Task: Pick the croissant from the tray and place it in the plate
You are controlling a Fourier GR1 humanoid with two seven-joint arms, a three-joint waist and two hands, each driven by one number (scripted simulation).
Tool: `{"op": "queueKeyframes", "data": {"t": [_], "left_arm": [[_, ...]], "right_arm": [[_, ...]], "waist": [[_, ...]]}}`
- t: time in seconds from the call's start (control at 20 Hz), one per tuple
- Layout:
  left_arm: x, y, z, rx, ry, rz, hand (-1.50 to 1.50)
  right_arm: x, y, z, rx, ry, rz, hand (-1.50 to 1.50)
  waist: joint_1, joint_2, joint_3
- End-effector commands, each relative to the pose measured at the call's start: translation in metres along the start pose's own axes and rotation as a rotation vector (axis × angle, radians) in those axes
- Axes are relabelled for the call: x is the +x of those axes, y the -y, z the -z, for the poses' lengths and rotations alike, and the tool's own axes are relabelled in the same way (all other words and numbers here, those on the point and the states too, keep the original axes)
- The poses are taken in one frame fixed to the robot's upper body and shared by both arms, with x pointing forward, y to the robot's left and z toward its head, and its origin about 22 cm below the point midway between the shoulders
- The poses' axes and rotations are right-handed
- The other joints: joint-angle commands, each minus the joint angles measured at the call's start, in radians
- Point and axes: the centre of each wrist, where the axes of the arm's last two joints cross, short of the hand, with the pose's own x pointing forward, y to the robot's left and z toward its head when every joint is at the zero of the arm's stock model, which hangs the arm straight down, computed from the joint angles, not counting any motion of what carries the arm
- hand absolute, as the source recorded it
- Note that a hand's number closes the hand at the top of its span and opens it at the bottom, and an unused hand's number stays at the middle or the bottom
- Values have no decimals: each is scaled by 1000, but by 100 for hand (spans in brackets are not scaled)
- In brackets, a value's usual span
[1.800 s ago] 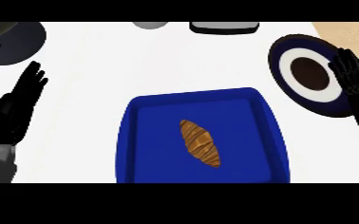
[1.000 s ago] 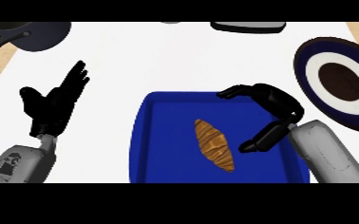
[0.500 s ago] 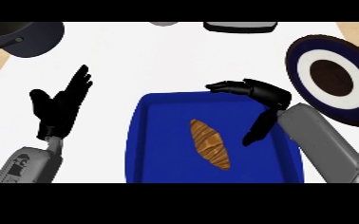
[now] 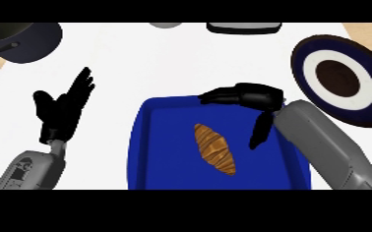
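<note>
Bare tray (image 4: pixel 156 142) floor all round croissant (image 4: pixel 214 148), open counter (image 4: pixel 174 64) between tray and plate (image 4: pixel 335 78) — nothing standing between

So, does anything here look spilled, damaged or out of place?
Nothing stands out. The croissant lies whole in the blue tray, set diagonally. The plate sits flat at the right. The right hand is above the tray's far edge; the left hand rests open at the left.

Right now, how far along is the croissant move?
Early. Done: the right hand is over the blue tray, fingers open. In hand: nothing; the croissant lies untouched on the tray. Left: grasp it and carry it to the plate. The left hand rests open.
</note>
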Motion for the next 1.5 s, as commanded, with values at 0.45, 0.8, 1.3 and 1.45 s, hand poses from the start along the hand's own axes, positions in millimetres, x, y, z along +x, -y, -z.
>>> {"op": "queueKeyframes", "data": {"t": [0.45, 0.8, 1.3, 1.45], "left_arm": [[-2, 9, -13, 20, 3, 1, 0], [5, 7, -4, 12, -1, -6, 0], [-10, -6, -7, 3, -10, -7, 0], [3, -9, -9, 21, -6, 0, 0]], "right_arm": [[13, -7, 25, 217, -76, -212, -150], [20, -30, 58, 297, -115, -233, -150], [20, -40, 75, 283, -152, -291, -150], [16, -54, 87, 307, -154, -295, -150]], "waist": [[-9, -4, 0], [-8, -3, 0], [-9, -3, 0], [-7, -2, 0]]}}
